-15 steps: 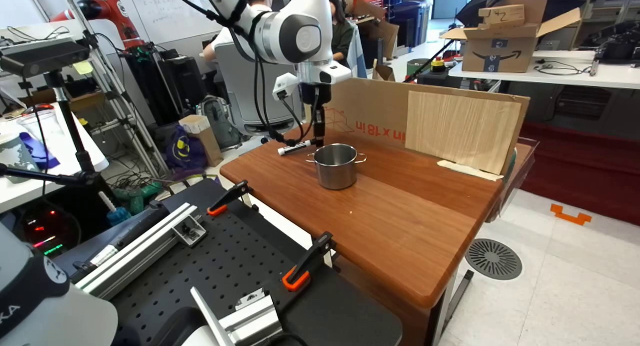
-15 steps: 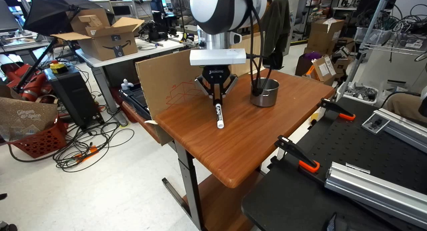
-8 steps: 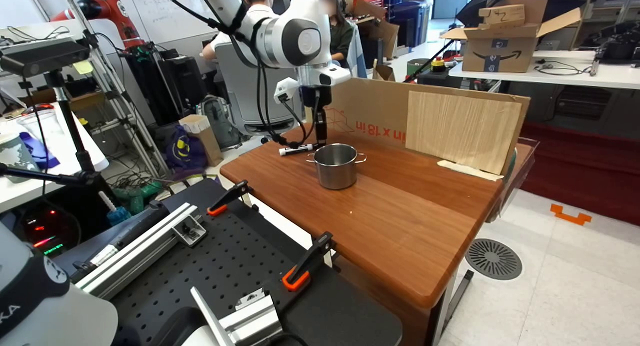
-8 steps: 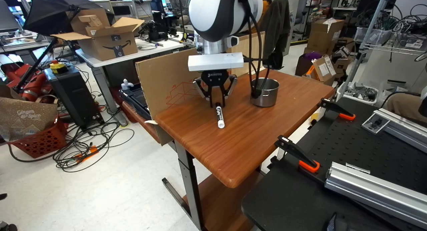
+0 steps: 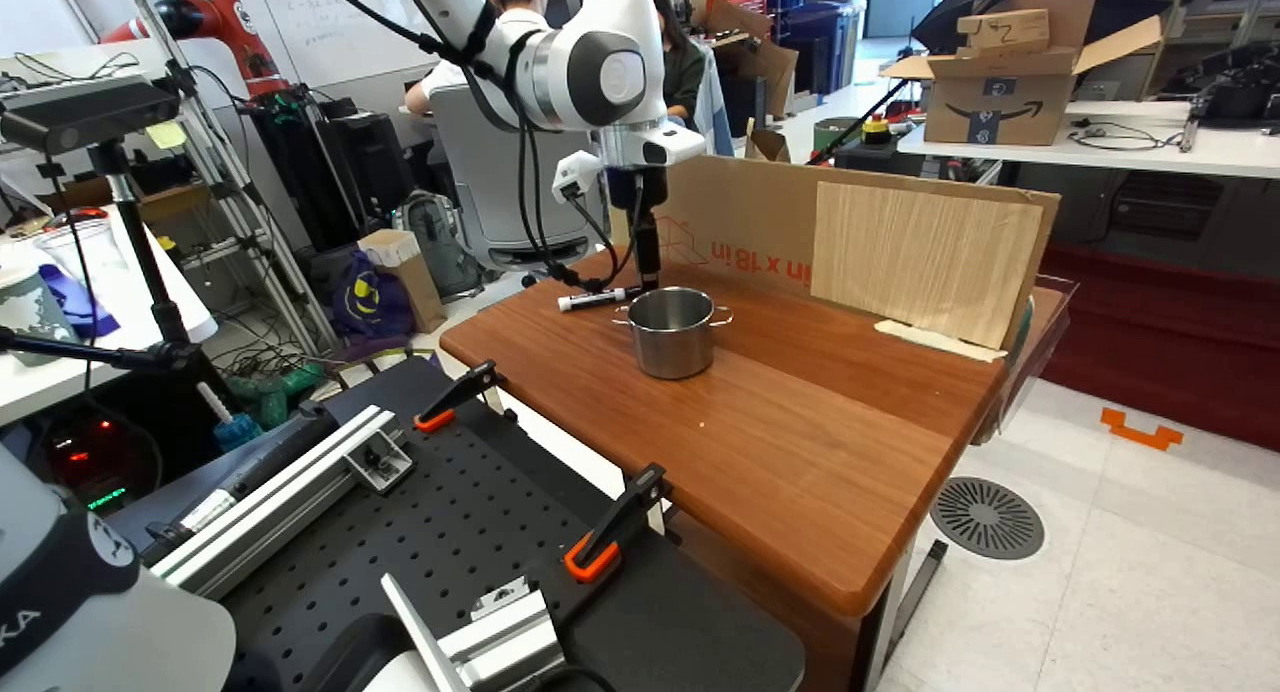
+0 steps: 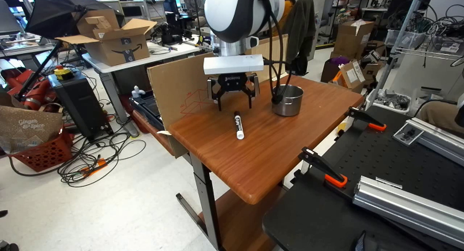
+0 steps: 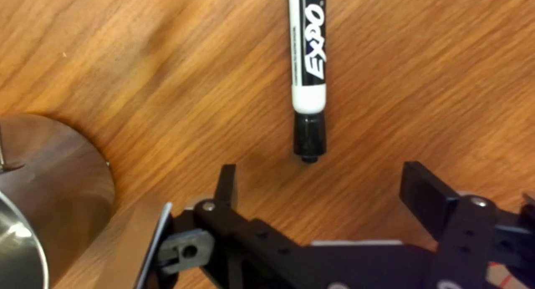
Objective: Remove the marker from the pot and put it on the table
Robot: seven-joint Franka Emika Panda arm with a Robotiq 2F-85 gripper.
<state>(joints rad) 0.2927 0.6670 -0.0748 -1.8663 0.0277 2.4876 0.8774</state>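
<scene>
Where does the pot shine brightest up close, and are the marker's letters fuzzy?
Wrist view: brightest at a white glint inside the pot; EXPO on the marker reads clearly. In an exterior view: EXPO is smaller but readable on the marker.

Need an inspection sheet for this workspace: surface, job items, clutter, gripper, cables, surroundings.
Surface: reddish-brown wood table, with a tiny pale speck.
Marker: lies on the table, outside the pot.
Pot: upright on the table.
Clutter: cardboard and pale board stand along a table edge.
Gripper: open, holding nothing, near the marker's black end.
Cables: hang in front of the pot in an exterior view; contact unclear.
Floor cords: tangled.
Surroundings: black bench with clamps; people beyond the table.
</scene>
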